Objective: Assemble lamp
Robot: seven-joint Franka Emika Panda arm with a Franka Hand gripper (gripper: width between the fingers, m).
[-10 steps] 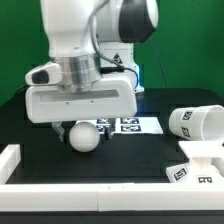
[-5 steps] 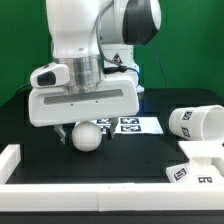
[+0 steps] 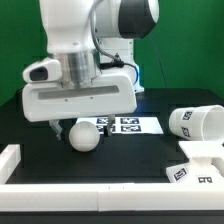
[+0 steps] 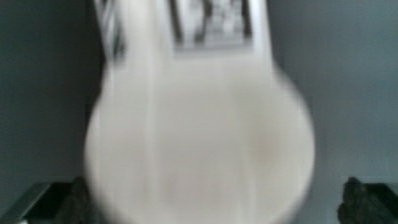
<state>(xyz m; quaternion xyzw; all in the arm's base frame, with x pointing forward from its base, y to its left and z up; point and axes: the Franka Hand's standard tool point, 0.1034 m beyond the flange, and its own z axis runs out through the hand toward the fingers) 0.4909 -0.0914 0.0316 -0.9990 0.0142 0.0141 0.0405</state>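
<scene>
The bulb [image 3: 82,136] lay on the black table [image 3: 120,155], its round head showing directly beneath the gripper [image 3: 79,131]. The jaws stood wide apart, one on each side of the bulb, not pinching it. The marker board [image 3: 130,124] lay just behind. Well off to the exterior view's right, the shade [image 3: 195,121] lay tipped over beside the base [image 3: 205,150].
</scene>
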